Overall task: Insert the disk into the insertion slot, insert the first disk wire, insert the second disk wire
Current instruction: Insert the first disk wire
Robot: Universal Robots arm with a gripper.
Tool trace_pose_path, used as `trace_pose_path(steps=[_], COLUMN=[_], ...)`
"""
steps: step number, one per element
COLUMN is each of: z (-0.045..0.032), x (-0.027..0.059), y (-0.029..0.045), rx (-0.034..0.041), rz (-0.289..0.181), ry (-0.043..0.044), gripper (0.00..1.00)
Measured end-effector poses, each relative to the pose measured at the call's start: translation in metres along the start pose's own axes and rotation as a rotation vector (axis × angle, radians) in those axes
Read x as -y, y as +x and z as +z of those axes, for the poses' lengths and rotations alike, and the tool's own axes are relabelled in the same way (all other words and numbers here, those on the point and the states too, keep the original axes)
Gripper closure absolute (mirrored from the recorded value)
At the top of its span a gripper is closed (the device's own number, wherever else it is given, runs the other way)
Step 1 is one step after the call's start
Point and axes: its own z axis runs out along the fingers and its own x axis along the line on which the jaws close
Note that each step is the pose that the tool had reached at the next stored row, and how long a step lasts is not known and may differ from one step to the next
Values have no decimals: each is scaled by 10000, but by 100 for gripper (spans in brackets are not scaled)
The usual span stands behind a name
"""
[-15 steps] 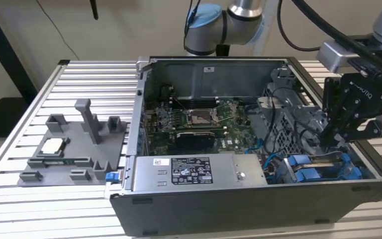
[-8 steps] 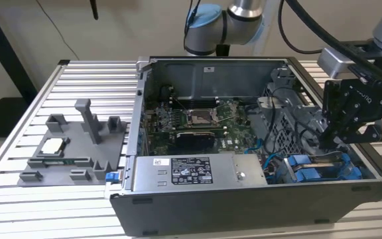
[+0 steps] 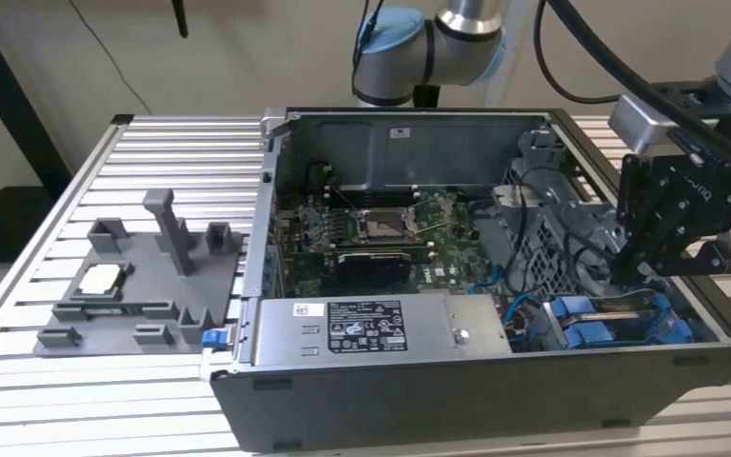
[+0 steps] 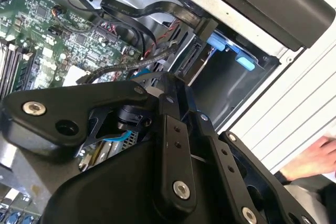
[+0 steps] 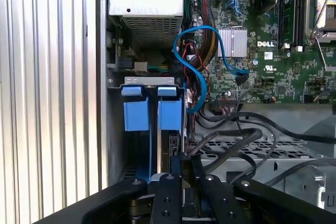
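The disk (image 5: 174,144) sits edge-up in the insertion slot (image 5: 149,82), its blue carrier tab (image 5: 169,114) beside a second blue tab (image 5: 136,115). In the exterior view the blue carriers (image 3: 604,327) lie in the case's near corner on the exterior view's right. My black gripper (image 3: 639,276) hangs just above the disk's rear end. In both wrist views the gripper (image 5: 186,166) (image 4: 167,83) is pinched narrowly, and a black disk wire (image 5: 226,136) runs straight into the gap. A blue wire (image 5: 202,64) loops from the motherboard toward the bay. The disk's dark connector strip (image 4: 189,59) lies just past the tips.
The open computer case (image 3: 467,400) lies on a slatted metal table (image 3: 35,400). A grey labelled power-supply box (image 3: 365,328) sits along the near wall, beside the motherboard (image 3: 379,228). A grey fixture (image 3: 137,286) stands outside the case. A person's hand (image 4: 315,161) rests by the table.
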Motion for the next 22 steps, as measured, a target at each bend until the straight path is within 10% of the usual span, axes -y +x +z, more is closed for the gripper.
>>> trace_pose_path(steps=[9,16,22], z=[62,77,87], x=[22,27,28], y=[13,13,13], rx=[35,299,356], rz=[1,-76,-155], ry=[0,-6,-10], gripper=[81,81,81])
